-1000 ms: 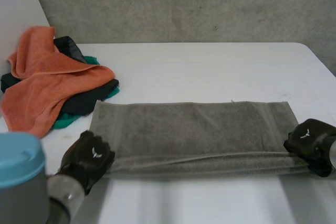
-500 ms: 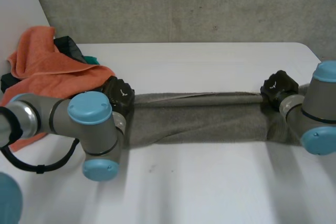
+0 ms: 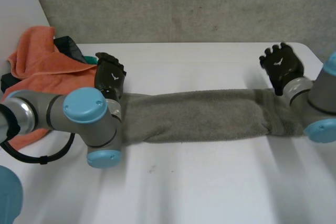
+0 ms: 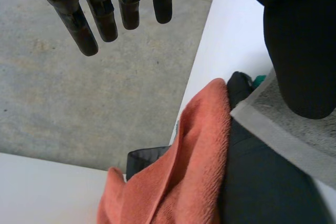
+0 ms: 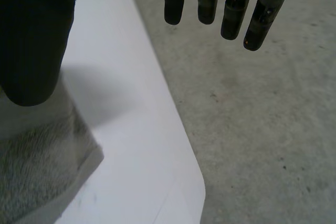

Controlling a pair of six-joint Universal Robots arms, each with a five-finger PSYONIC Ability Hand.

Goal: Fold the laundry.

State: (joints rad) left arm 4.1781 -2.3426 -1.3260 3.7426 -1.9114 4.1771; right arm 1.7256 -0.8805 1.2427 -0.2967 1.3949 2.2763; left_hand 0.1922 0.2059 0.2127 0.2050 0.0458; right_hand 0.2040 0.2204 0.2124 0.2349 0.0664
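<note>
A long grey towel lies folded across the middle of the white desk, from left to right. At its left end is the left hand, its fingers straight and spread, holding nothing, with its thumb above the towel's corner. At the right end the right hand is spread wide too and holds nothing. Far left, an orange towel lies on a pile of black clothes.
</note>
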